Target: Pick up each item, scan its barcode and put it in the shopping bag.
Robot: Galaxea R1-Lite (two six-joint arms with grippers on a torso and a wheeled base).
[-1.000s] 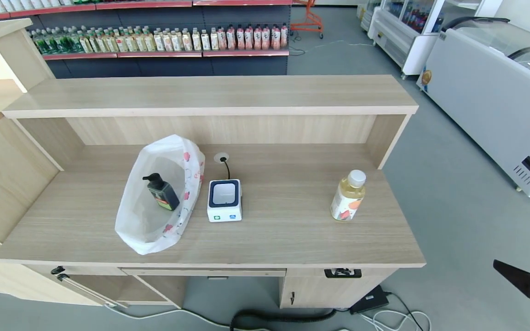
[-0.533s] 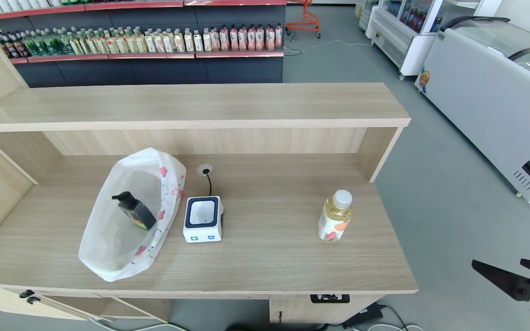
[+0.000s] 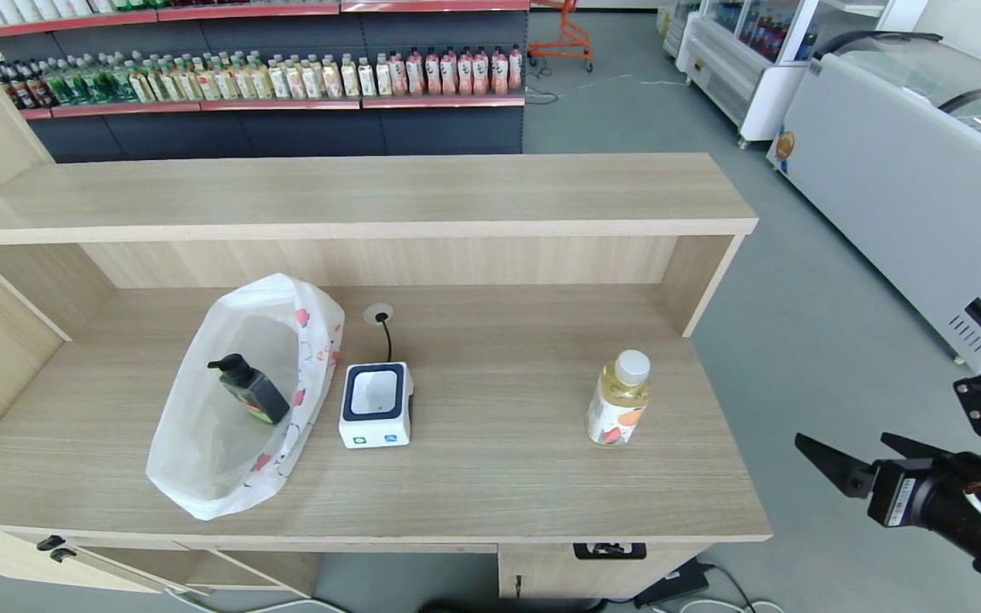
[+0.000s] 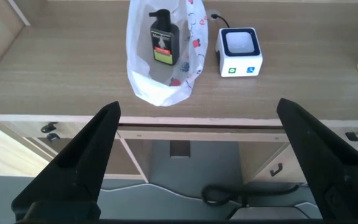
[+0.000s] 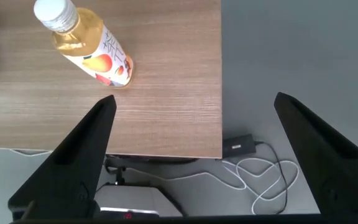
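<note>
A yellow juice bottle [image 3: 618,398] with a white cap stands upright on the right part of the wooden counter [image 3: 499,477]. A white shopping bag [image 3: 201,443] lies open at the left, with a black pump bottle [image 3: 248,392] inside it. The white barcode scanner [image 3: 375,404] sits between bag and juice bottle. My right gripper [image 3: 840,438] hangs open off the counter's right end, nothing in it; the juice bottle [image 5: 89,46] lies beyond its fingers. My left gripper [image 4: 197,107] is open in front of the counter's front edge, facing the bag [image 4: 160,87] and scanner [image 4: 240,51].
A raised shelf [image 3: 354,191] and side panels wall in the counter's back and left. Chest freezers [image 3: 908,170] stand on the right. Store shelves with bottles [image 3: 269,77] line the back. Cables [image 5: 260,180] lie on the floor under the counter's right end.
The head camera shifted at first, so the whole scene slid left and down. Since then my right gripper has come left, nearer the counter's right end. The items have not moved.
</note>
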